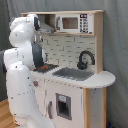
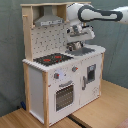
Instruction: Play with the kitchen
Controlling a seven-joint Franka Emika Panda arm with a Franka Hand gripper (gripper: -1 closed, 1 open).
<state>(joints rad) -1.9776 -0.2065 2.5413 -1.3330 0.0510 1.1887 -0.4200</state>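
1. the kitchen (image 2: 60,75) stands upright on a wooden floor, its front with oven door and knobs turned toward the camera in the second exterior view; in the first exterior view the same unit (image 1: 95,82) fills the first exterior view's right, with the robot's white body covering the first exterior view's left.

2. the worktop's long axis runs from the stovetop (image 2: 52,59) at the second exterior view's left to the sink (image 2: 86,50) at the second exterior view's right. the faucet (image 1: 86,59) rises behind the sink, against the dotted backsplash (image 2: 54,40).

3. the single arm reaches in from the second exterior view's upper right, over the sink end. the gripper (image 2: 75,46) hangs below the wrist, above the worktop and roughly between sink and stovetop, under the level of the hood (image 2: 48,21).

4. governing relation, judged: the worktop lies straight below the pincer; the sink basin is the nearer fixture, the stovetop lies further toward the second exterior view's left. knobs and oven door are lower, on the front face, and well apart from the pincer.

5. pincer state: cannot tell whether the fingers are spread or pressed together. no object is visible in it, and contact with the worktop or faucet cannot be confirmed.

6. in the first exterior view the gripper is hidden behind the robot's body.
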